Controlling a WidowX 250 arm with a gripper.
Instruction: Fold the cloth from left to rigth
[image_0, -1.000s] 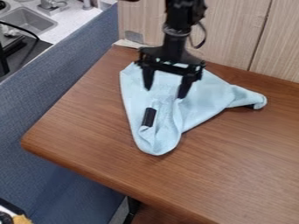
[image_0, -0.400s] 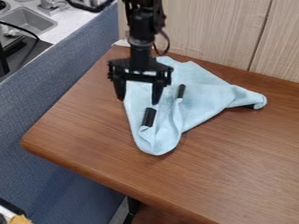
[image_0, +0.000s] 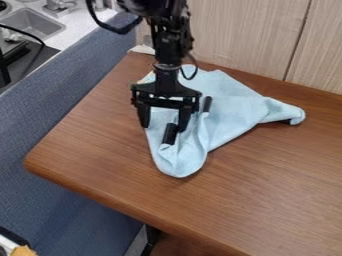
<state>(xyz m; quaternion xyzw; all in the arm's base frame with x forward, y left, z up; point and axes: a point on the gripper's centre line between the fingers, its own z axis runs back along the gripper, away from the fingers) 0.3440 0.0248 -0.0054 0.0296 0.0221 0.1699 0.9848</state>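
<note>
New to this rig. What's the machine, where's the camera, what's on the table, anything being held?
The machine is a black robot arm ending in a two-finger gripper. The view comes from a fixed camera looking down at a slant, with the arm entering from the top edge.

On the brown wooden table lies a light blue cloth, rumpled and partly folded. Two small dark pieces show on it: one close to a fingertip, the other farther up and to the right. I can't tell what they are.

The gripper is open: one finger is at the cloth's left edge, the other over the cloth. Nothing appears clamped between them.
</note>
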